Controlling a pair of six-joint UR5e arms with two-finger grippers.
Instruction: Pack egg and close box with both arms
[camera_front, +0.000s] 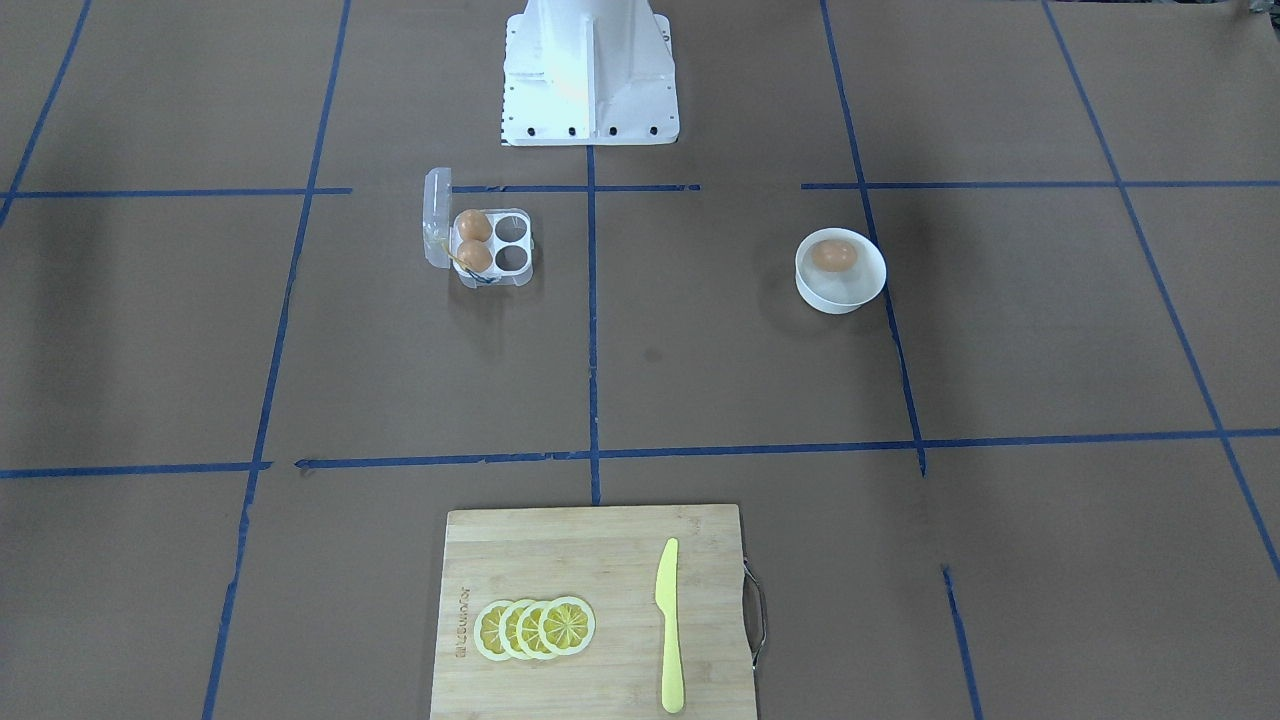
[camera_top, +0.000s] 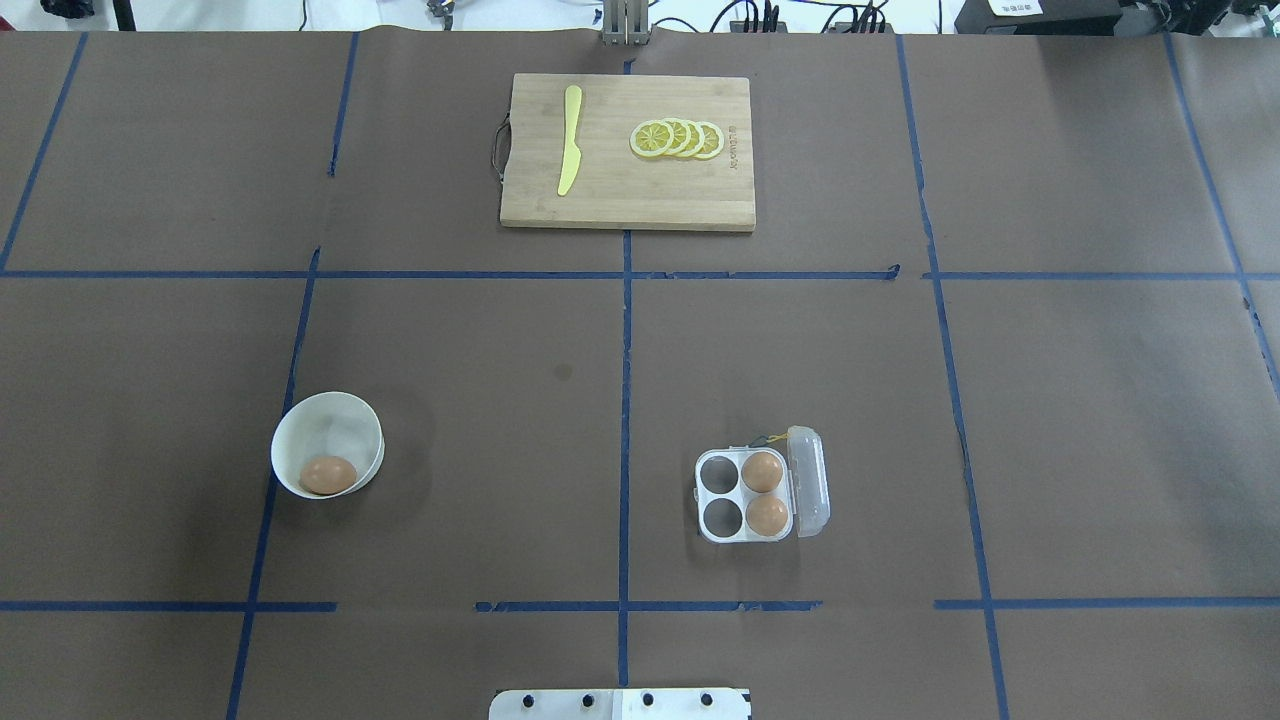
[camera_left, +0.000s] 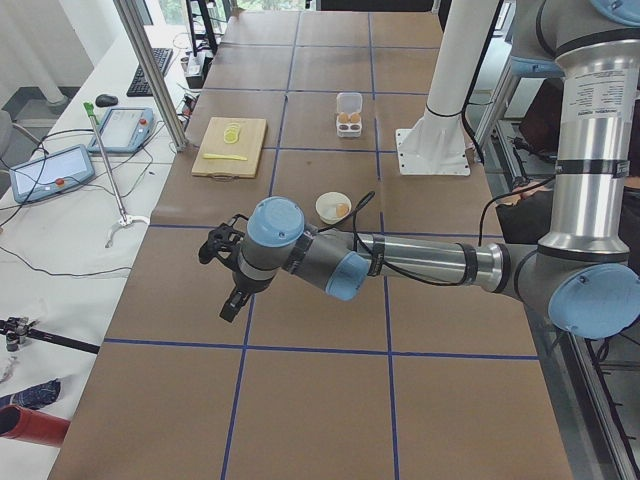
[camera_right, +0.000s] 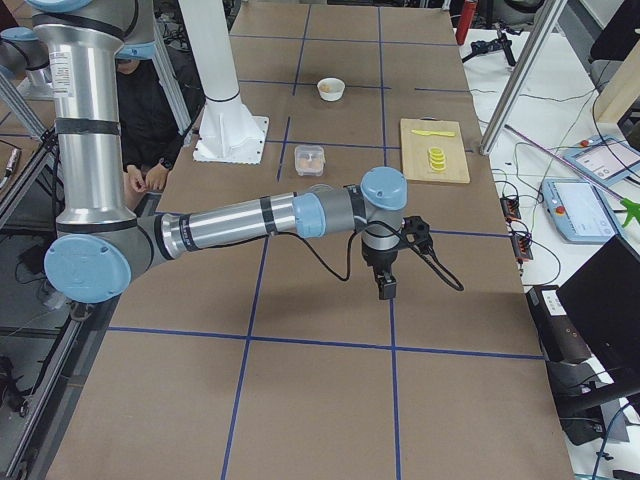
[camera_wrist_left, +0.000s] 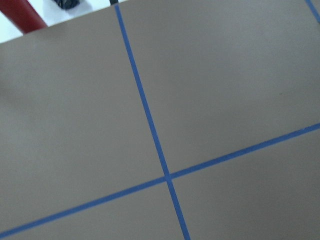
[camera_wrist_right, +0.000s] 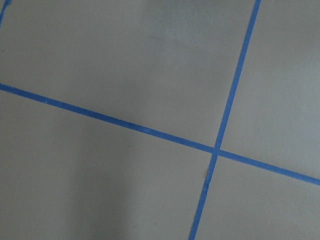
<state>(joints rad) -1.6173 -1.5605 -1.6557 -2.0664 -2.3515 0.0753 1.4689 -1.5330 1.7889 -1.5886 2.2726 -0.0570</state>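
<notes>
The worktop (camera_top: 500, 380) carries everything. Both arms hang well away from the box (camera_top: 741, 494). I cannot tell how far the left end effector (camera_left: 228, 300) or the right end effector (camera_right: 386, 285) is open, but neither holds anything. The box has its lid up, with its two empty cups facing the bowl (camera_top: 330, 420). The bowl sits well apart on the robot's left and holds the egg (camera_top: 328, 475). The pickup probably comes first: descend vertically, clear the bowl's walls, and close gently.

Orange-brown egg (camera_top: 328, 475), white bowl (camera_top: 335, 425)
</notes>
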